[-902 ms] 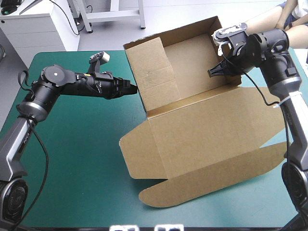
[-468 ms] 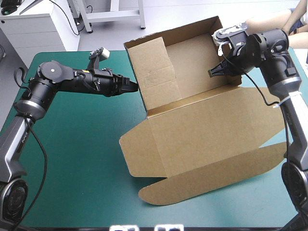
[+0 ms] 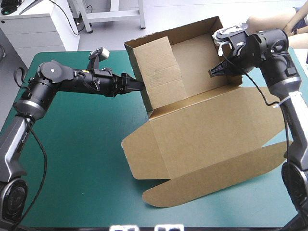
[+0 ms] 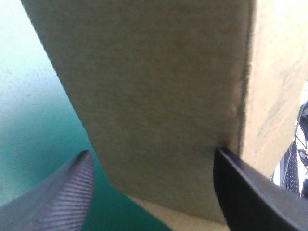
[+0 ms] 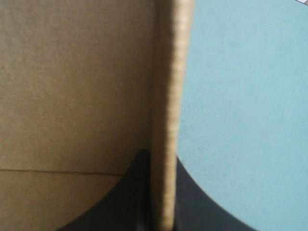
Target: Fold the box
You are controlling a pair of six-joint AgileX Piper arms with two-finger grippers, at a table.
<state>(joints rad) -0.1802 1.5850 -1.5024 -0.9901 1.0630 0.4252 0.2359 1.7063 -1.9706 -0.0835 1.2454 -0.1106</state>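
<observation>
Two walls of the box (image 3: pixel 207 130) stand raised: right gripper (image 3: pixel 216 70) pinches the two-o'clock wall; left gripper (image 3: pixel 136 84), spread open, meets the ten-o'clock flap, which probably needs pushing inward next.

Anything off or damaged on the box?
Nothing torn or crushed. The box sits askew to the table edges, back wall and left flap raised, lid flat. Left claw open against the flap; right claw shut on the wall's edge.

Reaches level from the left with the left hand (image 3: pixel 138 85), fingers (image 4: pixel 65 192) spread wide, and bends down from the right with the right hand (image 3: pixel 212 73) pinched all but closed on a raised wall of the box (image 3: pixel 207 130).
</observation>
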